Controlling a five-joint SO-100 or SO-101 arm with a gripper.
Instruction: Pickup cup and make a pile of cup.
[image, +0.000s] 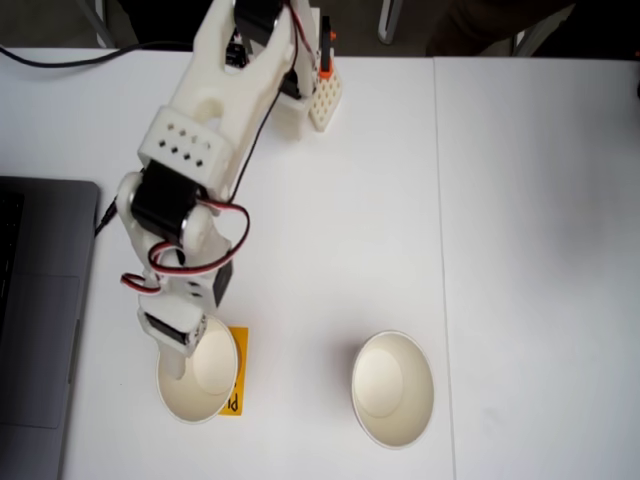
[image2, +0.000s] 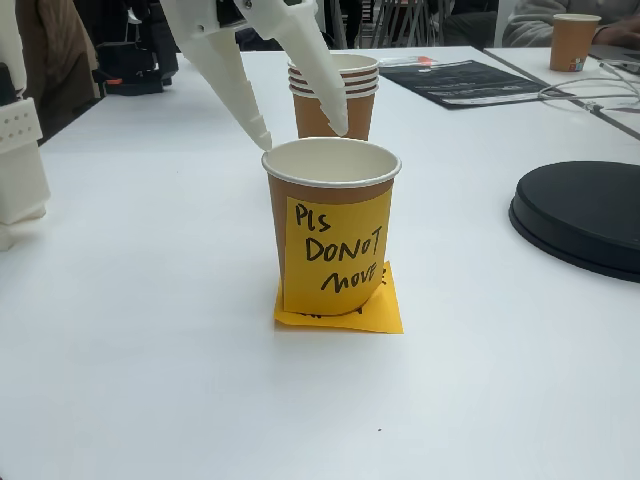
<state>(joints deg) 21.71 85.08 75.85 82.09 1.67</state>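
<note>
A brown paper cup (image2: 330, 205) with a cream-white inside stands upright on an orange sticky note (image2: 345, 312), and a yellow handwritten label is stuck to its side. From above, this cup (image: 205, 392) is at the lower left. My gripper (image2: 300, 134) hangs open just over its far rim, holding nothing, with white fingers (image2: 232, 85) spread about half a cup's width. From above, the gripper (image: 192, 352) covers the cup's upper rim. Another cup (image: 392, 388) stands apart to the right. From the side it is a nested stack (image2: 332, 100) behind the labelled cup.
A grey laptop (image: 40, 310) lies along the left edge in the fixed view from above. In the side fixed view, a black round disc (image2: 585, 215) sits at the right. A dark sheet (image2: 465, 82) and another paper cup (image2: 573, 42) lie far back.
</note>
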